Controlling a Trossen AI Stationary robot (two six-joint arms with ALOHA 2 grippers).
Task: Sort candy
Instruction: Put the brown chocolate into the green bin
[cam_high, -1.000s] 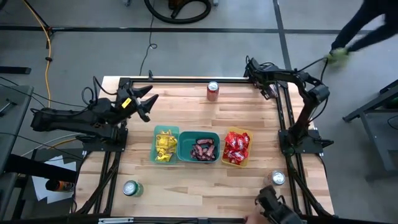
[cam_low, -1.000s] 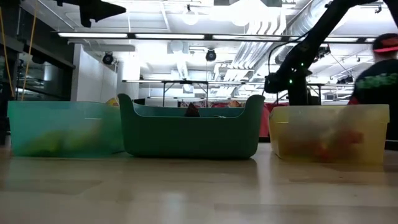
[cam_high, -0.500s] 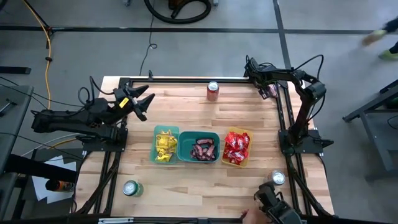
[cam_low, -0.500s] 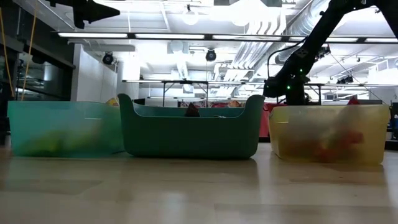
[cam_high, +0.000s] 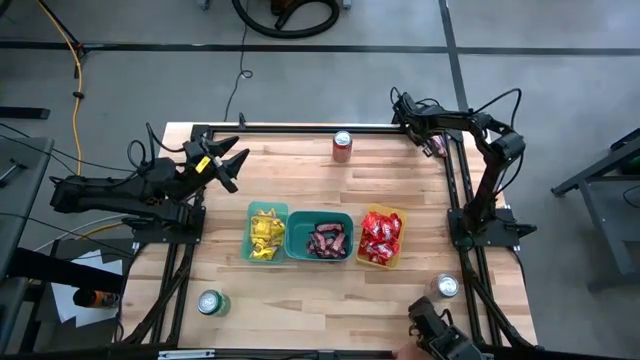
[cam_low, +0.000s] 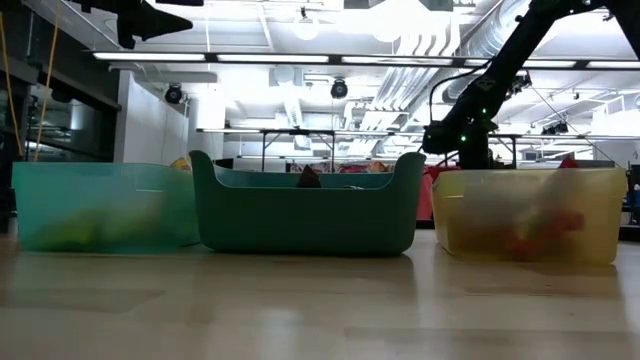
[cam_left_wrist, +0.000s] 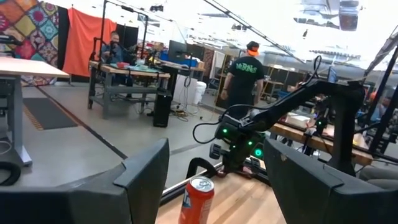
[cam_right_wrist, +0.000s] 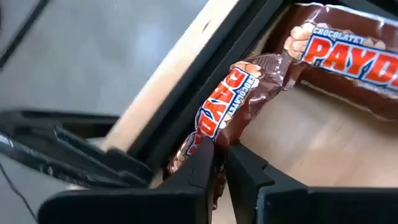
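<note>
A pale wooden table (cam_high: 300, 290) with a black frame stands on a grey concrete floor; the low view looks into a bright workshop. Since a second ago, the person by the right edge of the high view has gone, and the right gripper (cam_right_wrist: 219, 163), at the table's far right corner, has closed its fingers on a glossy brown Payday bar (cam_right_wrist: 239, 93) (a second bar (cam_right_wrist: 348, 56) lies beside it). The left gripper (cam_high: 232, 166) hovers with fingers spread. Sorted candy fills the translucent teal bin (cam_high: 267, 233), green bin (cam_high: 320, 238) and yellow bin (cam_high: 381, 238).
</note>
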